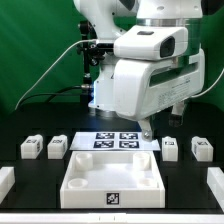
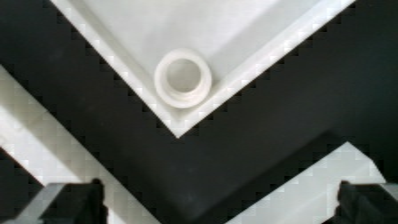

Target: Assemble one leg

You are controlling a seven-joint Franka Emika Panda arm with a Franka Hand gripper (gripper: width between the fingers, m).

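Over the table beside the tray, toward the exterior view's right, hangs the gripper (image 1: 148, 128) — fingers (image 2: 63, 203) spread wide, apparently empty. A leg (image 1: 171, 147) stands just right of it, untouched, beyond the tray (image 1: 80, 190).

Bright even light filling both views, tray (image 1: 85, 195) glaring mildly, wrist view blurring, fingers (image 2: 68, 203) sitting out of focus
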